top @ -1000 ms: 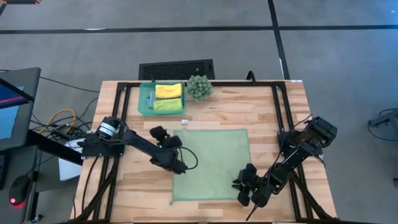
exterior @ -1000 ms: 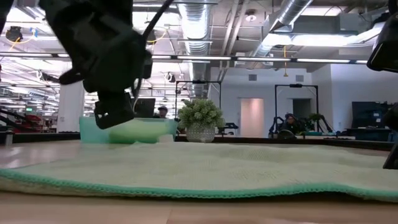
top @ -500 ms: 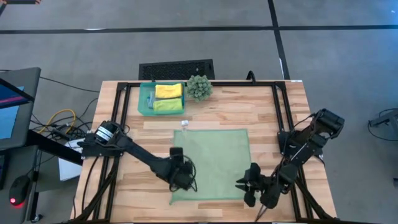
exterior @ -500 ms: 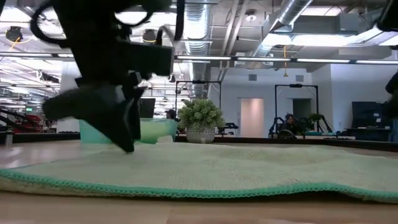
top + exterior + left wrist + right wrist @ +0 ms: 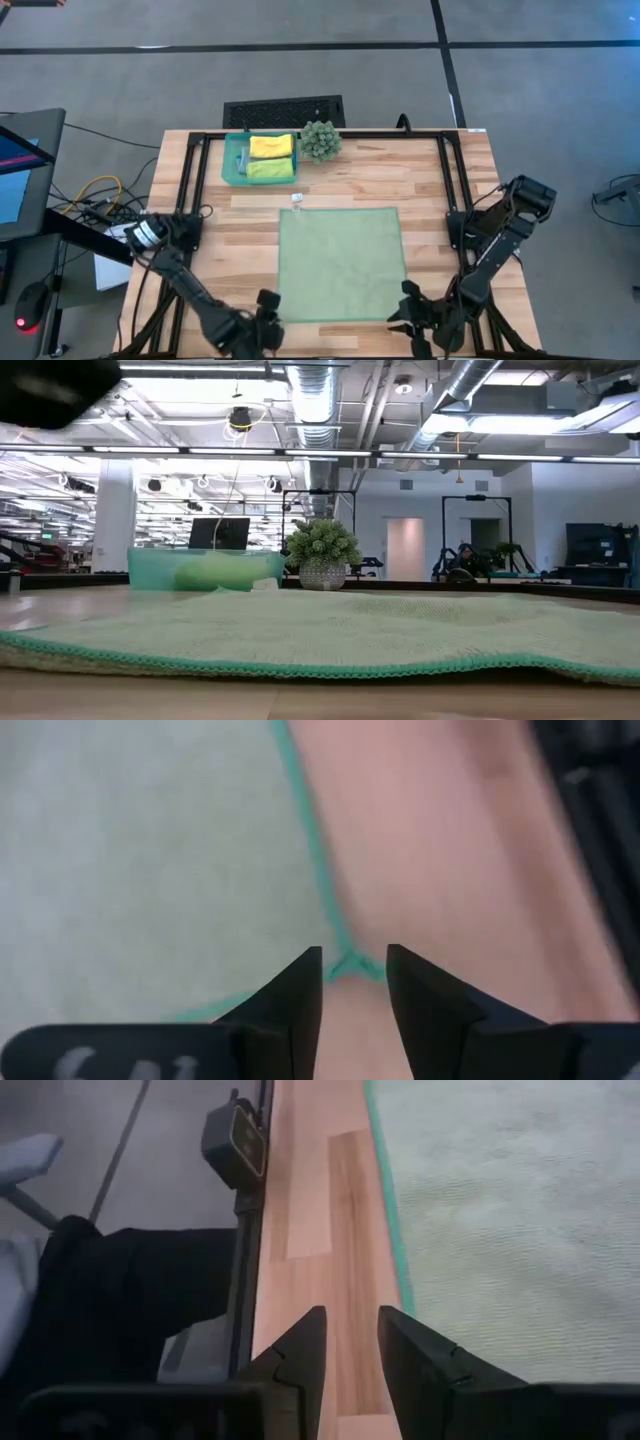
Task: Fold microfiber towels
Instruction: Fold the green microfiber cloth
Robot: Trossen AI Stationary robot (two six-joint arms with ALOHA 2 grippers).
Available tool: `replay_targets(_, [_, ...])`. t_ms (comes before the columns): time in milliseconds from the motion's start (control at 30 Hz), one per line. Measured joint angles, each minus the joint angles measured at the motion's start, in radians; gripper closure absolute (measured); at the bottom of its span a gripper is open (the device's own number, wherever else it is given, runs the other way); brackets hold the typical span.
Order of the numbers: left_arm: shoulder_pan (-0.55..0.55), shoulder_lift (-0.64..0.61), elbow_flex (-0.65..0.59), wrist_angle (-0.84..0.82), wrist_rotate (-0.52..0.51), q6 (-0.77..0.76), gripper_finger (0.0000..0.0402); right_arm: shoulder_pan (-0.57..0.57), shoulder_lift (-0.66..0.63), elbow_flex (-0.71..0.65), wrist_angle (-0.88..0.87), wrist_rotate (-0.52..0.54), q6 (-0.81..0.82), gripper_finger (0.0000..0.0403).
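Sage towel (image 5: 341, 264) flat; both arms partly cropped.

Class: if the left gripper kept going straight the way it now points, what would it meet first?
Probably the near corner of the pale sage green towel, lined up between the left gripper and its open jaws; how far off is unclear.

The wooden bench (image 5: 350, 180) stood on a grey floor (image 5: 540, 90) crossed by dark lines, with a black perforated panel (image 5: 284, 110) lying just beyond its far edge and a monitor (image 5: 20, 170) and a tangle of cables (image 5: 95, 195) off to its left side. Across the bench the room opened into a wide hall, where silver ducts (image 5: 320, 400) and long strip lights (image 5: 440, 456) ran under the ceiling. A white column (image 5: 112, 530), a pale door (image 5: 406, 548) and black frames (image 5: 470, 530) stood farther back, and a seated person (image 5: 462, 560) showed in the distance.
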State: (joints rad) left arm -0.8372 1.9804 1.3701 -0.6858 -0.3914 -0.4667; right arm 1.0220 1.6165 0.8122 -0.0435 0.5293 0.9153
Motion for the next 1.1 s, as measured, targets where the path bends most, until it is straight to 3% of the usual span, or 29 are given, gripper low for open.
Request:
replay_targets(167, [-0.064, 0.018, 0.0, 0.064, -0.16, 0.015, 0.0264, 0.021, 0.001, 0.005, -0.002, -0.004, 0.006, 0.0285])
replay_targets(333, [-0.047, 0.048, -0.001, 0.073, -0.139, -0.021, 0.0231, 0.042, 0.001, 0.006, -0.008, -0.008, -0.007, 0.0285])
replay_targets(500, [-0.021, 0.086, 0.0, 0.072, -0.115, -0.031, 0.0229, 0.044, 0.005, 0.006, -0.043, -0.015, -0.001, 0.0285])
replay_targets(667, [0.004, 0.087, 0.002, 0.028, -0.087, -0.098, 0.0266, 0.046, 0.007, 0.006, -0.175, -0.133, 0.016, 0.0276])
replay_targets(967, [0.009, 0.092, 0.003, -0.029, -0.064, -0.121, 0.0374, 0.088, 0.084, 0.0, -0.206, -0.141, -0.085, 0.0234])
replay_targets(1100, [0.009, 0.093, 0.002, -0.035, -0.064, -0.122, 0.0398, 0.094, 0.129, 0.004, -0.26, -0.115, -0.119, 0.0237])
